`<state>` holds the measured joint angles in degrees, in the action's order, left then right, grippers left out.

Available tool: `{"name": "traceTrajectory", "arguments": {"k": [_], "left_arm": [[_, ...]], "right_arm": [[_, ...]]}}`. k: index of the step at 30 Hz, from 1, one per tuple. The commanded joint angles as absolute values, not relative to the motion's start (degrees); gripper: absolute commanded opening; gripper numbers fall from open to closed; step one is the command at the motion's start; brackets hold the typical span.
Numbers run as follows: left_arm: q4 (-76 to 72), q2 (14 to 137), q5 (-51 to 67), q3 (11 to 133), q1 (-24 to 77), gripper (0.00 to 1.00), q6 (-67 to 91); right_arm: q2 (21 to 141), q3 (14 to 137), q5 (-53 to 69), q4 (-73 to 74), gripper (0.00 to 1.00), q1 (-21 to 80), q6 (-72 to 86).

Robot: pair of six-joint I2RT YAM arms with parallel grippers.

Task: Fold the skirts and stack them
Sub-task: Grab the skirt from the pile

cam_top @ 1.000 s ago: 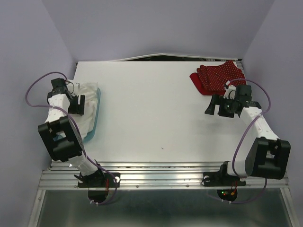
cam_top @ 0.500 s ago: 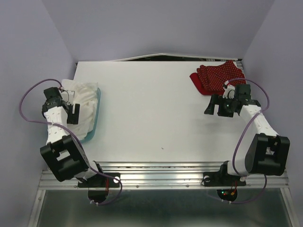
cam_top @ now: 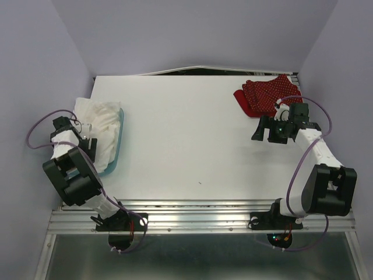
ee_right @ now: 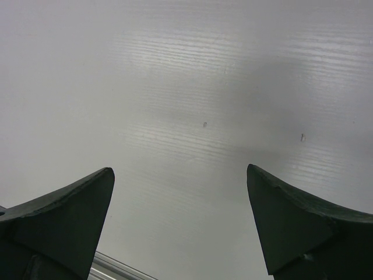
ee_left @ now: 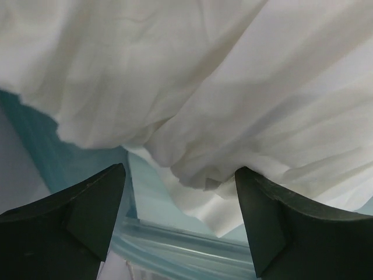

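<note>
The white skirt (cam_top: 98, 119) lies bunched in a teal tub (cam_top: 118, 149) at the table's left edge. It fills the left wrist view (ee_left: 221, 87), hanging over the tub's wall (ee_left: 175, 245). My left gripper (cam_top: 87, 143) is open at the tub's near left side, the cloth's lower edge between and above its fingers, not pinched. The red polka-dot skirt (cam_top: 269, 94) lies crumpled at the far right corner. My right gripper (cam_top: 263, 129) is open and empty over bare table (ee_right: 192, 116), just in front of the red skirt.
The white table (cam_top: 192, 140) runs between the two skirts. A metal rail (cam_top: 198, 219) lines the near edge; purple walls stand on both sides. A dark gap (cam_top: 198, 71) runs along the table's far edge.
My left arm has drawn back toward the left edge, its gripper now at the tub's near left side, and more of the white skirt shows. The right gripper has barely shifted.
</note>
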<state>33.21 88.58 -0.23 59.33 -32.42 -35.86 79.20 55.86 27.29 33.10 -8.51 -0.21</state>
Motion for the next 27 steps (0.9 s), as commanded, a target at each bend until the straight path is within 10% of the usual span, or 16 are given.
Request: {"name": "traceTrajectory", "arguments": {"k": [1, 5, 13, 27], "left_arm": [[31.73, 90.61, 2.81, 57.22, -33.13, 0.86, -36.83], [30.67, 91.93, 3.78, 55.55, -33.13, 0.72, -36.83], [36.99, 83.16, 4.92, 60.90, -33.22, 0.00, -37.09], [46.49, 74.61, 3.09, 95.76, -25.59, 0.00, -36.65]], "right_arm": [[78.66, 59.41, 27.16, 33.57, 1.00, -8.09, -1.05], [78.49, 59.33, 27.25, 33.40, 1.00, -8.09, -0.97], [77.61, 58.89, 29.53, 32.70, 1.00, -8.09, -0.18], [76.29, 59.41, 32.69, 32.52, 1.00, -8.09, -0.18]]}}
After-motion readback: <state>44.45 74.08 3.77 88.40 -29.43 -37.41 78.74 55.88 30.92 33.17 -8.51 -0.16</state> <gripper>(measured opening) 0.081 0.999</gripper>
